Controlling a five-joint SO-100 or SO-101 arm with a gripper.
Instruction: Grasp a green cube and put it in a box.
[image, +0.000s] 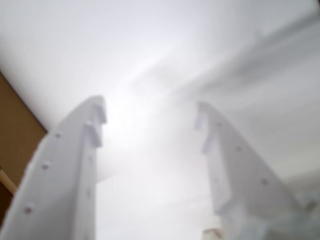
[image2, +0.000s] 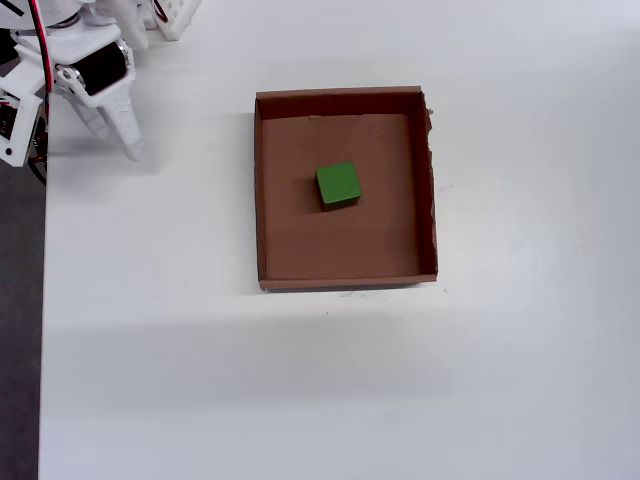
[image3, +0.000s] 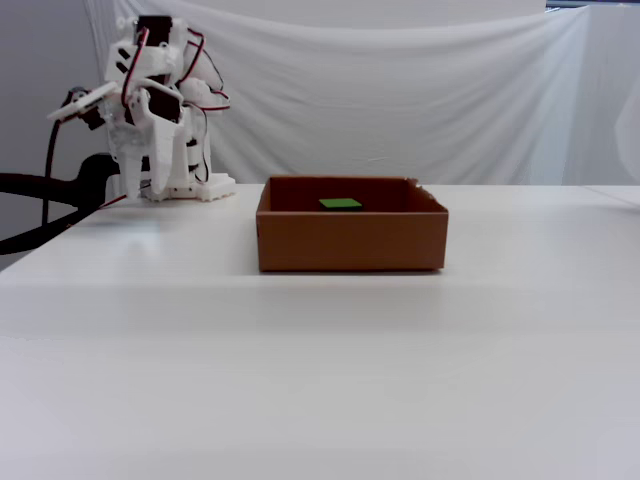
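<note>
The green cube (image2: 338, 185) lies inside the brown cardboard box (image2: 266, 200), near its middle; in the fixed view only the cube's top (image3: 341, 204) shows above the box wall (image3: 350, 240). My white gripper (image2: 115, 140) hangs folded back near the arm's base at the table's left edge, well away from the box. In the wrist view the gripper (image: 150, 120) is open and empty, with only blurred white surface between the two fingers. It also shows in the fixed view (image3: 140, 185), pointing down.
The arm's white base (image3: 185, 185) stands at the back left of the white table (image2: 300, 380). A white cloth backdrop (image3: 400, 90) hangs behind. The table's left edge (image2: 42, 300) borders dark floor. A brown strip (image: 15, 135) shows at the wrist view's left.
</note>
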